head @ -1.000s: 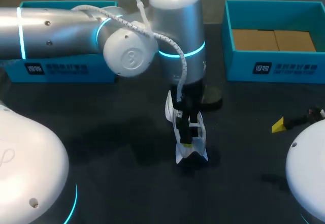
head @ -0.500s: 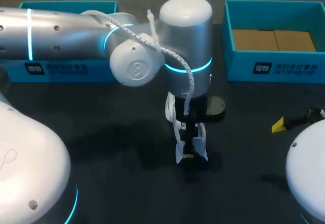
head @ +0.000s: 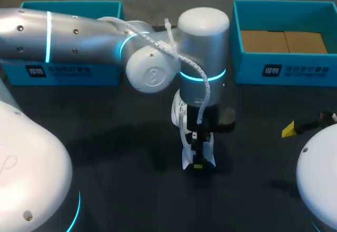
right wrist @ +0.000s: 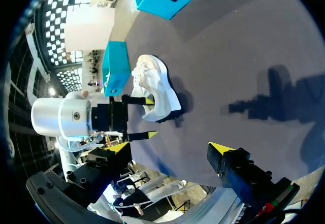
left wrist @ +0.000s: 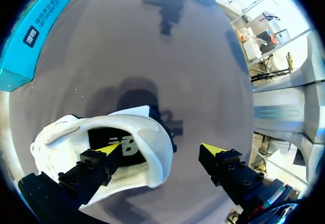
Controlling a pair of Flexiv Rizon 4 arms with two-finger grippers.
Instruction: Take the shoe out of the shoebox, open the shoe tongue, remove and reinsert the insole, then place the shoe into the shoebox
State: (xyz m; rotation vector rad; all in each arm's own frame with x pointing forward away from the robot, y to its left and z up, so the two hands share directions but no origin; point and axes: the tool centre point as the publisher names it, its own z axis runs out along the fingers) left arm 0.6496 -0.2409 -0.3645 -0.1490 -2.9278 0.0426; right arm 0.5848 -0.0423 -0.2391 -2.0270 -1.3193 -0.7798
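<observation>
Shoe (head: 185, 150) stands on the dark table (head: 121, 137), outside the teal shoebox (head: 284, 70). My left gripper (left wrist: 162, 149) hangs over it, spread wide and clamping nothing: one yellow tip sits inside the shoe's opening above the insole (left wrist: 129, 147), the other outside, apart from the side wall. My right gripper (right wrist: 169, 147) is well apart from the shoe, wide open too, holding nothing.
</observation>
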